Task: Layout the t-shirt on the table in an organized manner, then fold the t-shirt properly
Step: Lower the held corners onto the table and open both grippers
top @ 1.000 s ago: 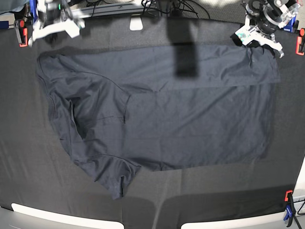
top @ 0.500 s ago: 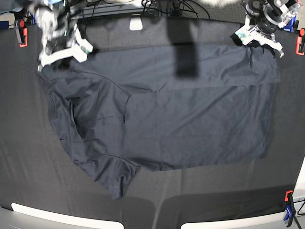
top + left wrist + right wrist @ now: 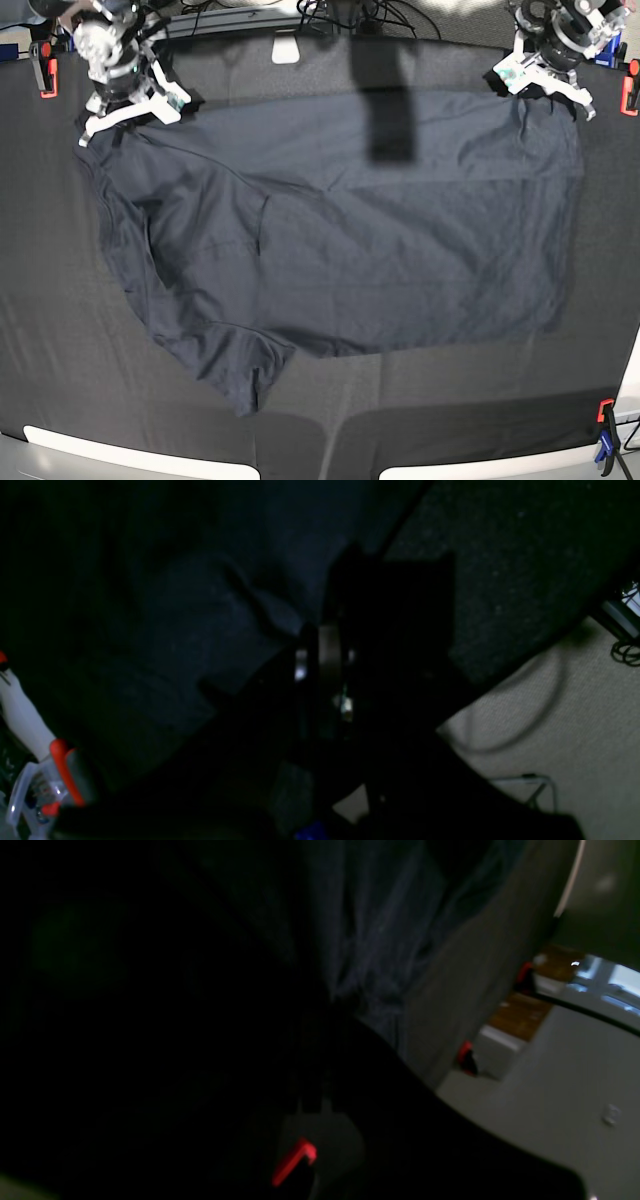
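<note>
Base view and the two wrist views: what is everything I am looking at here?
t-shirt: one, dark navy, spread across the middle of the table, one sleeve pointing to the near edge.
table: one, covered in black cloth, filling the base view.
clamps: orange, at the table's corners; three show.
cables: several, black, behind the far edge.
right hand: white, shut at the shirt's far corner on the base view's left.
left hand: white, shut at the shirt's opposite far corner.
</note>
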